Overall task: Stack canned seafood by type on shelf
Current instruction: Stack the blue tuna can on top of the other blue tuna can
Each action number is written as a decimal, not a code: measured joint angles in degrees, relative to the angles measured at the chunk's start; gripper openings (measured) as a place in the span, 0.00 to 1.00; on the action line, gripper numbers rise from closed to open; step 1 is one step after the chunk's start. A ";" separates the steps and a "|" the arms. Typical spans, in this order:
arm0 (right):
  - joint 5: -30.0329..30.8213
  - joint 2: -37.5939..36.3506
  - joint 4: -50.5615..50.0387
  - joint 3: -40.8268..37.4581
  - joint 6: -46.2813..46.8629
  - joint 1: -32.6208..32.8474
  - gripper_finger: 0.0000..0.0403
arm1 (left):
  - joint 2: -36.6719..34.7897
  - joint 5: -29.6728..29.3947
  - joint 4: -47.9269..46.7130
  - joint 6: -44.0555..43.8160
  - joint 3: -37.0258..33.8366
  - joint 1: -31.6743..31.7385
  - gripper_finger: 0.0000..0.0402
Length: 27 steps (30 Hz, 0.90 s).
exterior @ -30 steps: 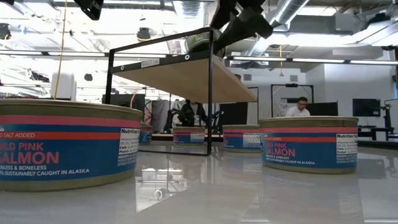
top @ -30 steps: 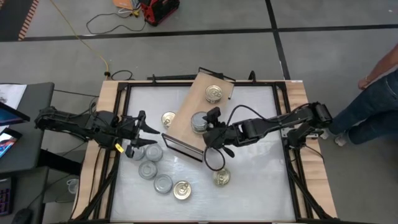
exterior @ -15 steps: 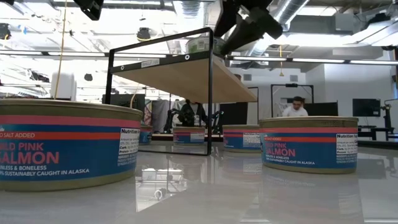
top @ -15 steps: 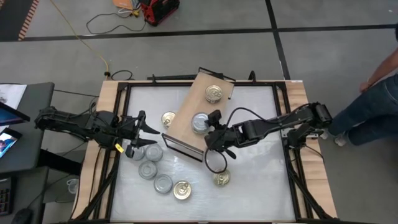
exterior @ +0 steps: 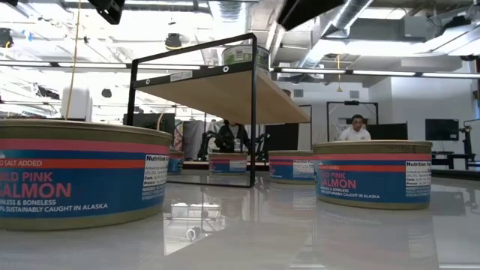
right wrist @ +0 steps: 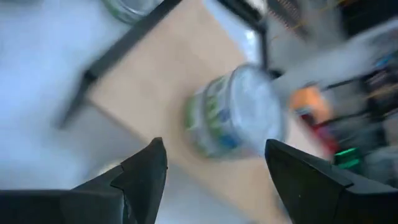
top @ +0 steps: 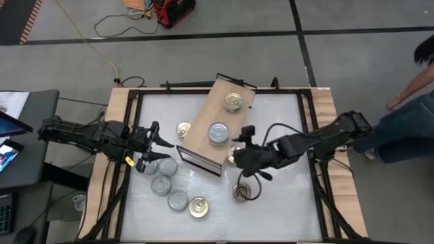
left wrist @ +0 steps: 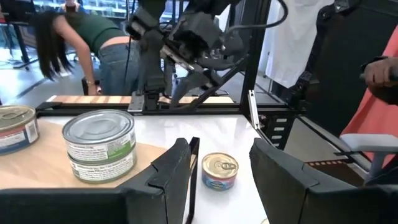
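- Shelf (top: pixel 203 129): a light tan rectangular plywood board on open dark metal legs, set at a slant across the middle of the white tabletop with wooden rails (top: pixel 285 203). We judged its flat top to be the sorting surface.
- Silver-lidded stack (top: pixel 218 133): two flat round tins with green labels, one on the other near the shelf's near end, which we read as one type gathered. In the left wrist view (left wrist: pixel 99 144) it stood upright and square.
- Gold-lidded tin (top: pixel 233 102): alone at the shelf's far end, well apart from the stack; presumably the start of the second type.
- Right gripper (top: pixel 244 157): just off the shelf's edge above the table, fingers apart and holding nothing; the right wrist view showed the stack clear of both fingers (right wrist: pixel 143 171).
- Loose gold-lidded tin (top: pixel 243 192): on the table near the right gripper, a likely next pick.
- Left gripper (top: pixel 152 142): waiting at the table's left side, jaws spread and empty.
- Remaining tins (top: pixel 167 184): a mixed cluster on the table beside the left gripper, unsorted.
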 joint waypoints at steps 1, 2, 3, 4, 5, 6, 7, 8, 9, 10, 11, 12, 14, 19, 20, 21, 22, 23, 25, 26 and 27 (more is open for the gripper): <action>-2.77 -0.24 -1.73 0.00 5.23 0.00 0.76 | 0.00 0.01 0.04 0.52 0.00 0.01 0.40; -6.10 -0.26 -2.83 -0.22 10.24 0.00 0.75 | 0.00 0.03 0.04 0.92 0.00 0.00 0.40; -9.29 -0.26 -3.06 -0.91 15.06 -0.02 0.75 | 0.00 0.04 0.03 1.18 0.00 -0.01 0.40; -12.48 -0.15 -2.99 -1.91 19.22 0.14 0.74 | 0.00 0.07 0.05 1.48 0.00 -0.01 0.40; -15.04 0.15 -2.94 -2.89 22.98 0.57 0.73 | 0.00 0.07 0.05 1.67 0.00 -0.01 0.40; -16.79 0.66 -2.47 -3.71 26.97 1.05 0.73 | 0.00 0.11 0.02 1.79 0.00 -0.01 0.40; -18.41 0.98 -2.11 -4.61 30.89 1.57 0.72 | 0.00 0.11 0.05 1.79 0.00 0.01 0.40; -20.07 1.23 -2.19 -5.65 35.15 2.13 0.71 | 0.01 0.11 0.03 1.81 0.00 0.00 0.40; -22.24 1.60 -2.69 -6.35 39.36 2.45 0.71 | 0.00 0.11 0.03 2.04 0.00 0.00 0.40; -23.95 1.78 -2.70 -6.97 43.19 2.55 0.71 | 0.00 0.11 0.06 2.31 0.00 0.00 0.40; -25.47 1.84 -2.35 -7.67 46.48 2.66 0.71 | 0.01 0.11 0.08 2.45 0.00 -0.01 0.40; -27.31 1.84 -1.74 -8.63 49.12 2.96 0.71 | 0.04 0.09 0.05 2.45 0.00 -0.01 0.40; -30.18 1.82 0.08 -10.93 53.04 3.10 0.71 | 0.04 -0.17 0.08 2.57 0.00 -0.01 0.40; -35.37 1.82 4.92 -16.67 59.64 3.21 0.71 | 0.04 -0.44 0.05 3.58 0.00 -0.01 0.40; -36.54 1.84 6.33 -18.02 60.68 3.16 0.71 | 0.04 -0.46 0.05 3.58 0.00 -0.01 0.40; -37.49 1.84 7.45 -19.34 61.71 2.94 0.71 | 0.04 -0.51 0.03 3.58 0.00 0.01 0.40; -38.11 1.86 7.93 -20.34 62.47 2.64 0.71 | 0.04 -0.59 0.03 3.64 0.00 -0.01 0.40; -38.67 1.86 8.66 -21.15 63.06 2.50 0.71 | 0.04 -0.61 -0.03 3.76 0.00 0.01 0.40; -39.73 1.86 10.36 -22.22 63.83 2.09 0.71 | 0.04 -0.71 -0.09 3.78 0.00 -0.01 0.40; -40.24 1.86 11.05 -22.74 64.10 1.83 0.70 | 0.04 -1.07 -0.10 3.78 0.00 0.00 0.40; -40.81 1.86 11.40 -23.09 64.25 1.60 0.70 | 0.04 -1.74 -0.12 3.78 0.00 0.00 0.40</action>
